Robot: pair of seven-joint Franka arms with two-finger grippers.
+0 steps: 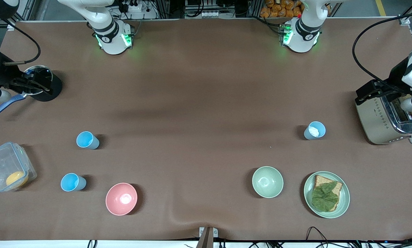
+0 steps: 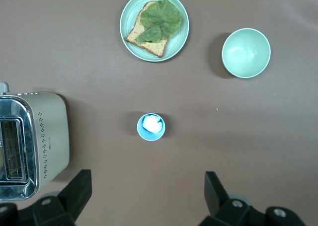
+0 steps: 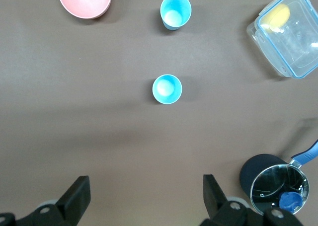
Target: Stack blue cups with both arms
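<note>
While both arms waited high, left gripper [image 2: 144,196] and right gripper [image 3: 144,198] had fingers spread, holding nothing. Pale blue cup [image 1: 314,130] stood near the toaster [image 1: 384,117]; two bright blue cups [image 1: 87,140] [image 1: 73,182] stood unstacked near the right arm's bench edge.

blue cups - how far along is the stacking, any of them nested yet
Nothing is stacked yet. Three blue cups stand apart and upright on the table: one and another toward the right arm's end, and a third by the toaster. Nothing is in hand: the left gripper hangs open over the third cup, the right gripper open over the table near the first. All picking and nesting remains.
</note>
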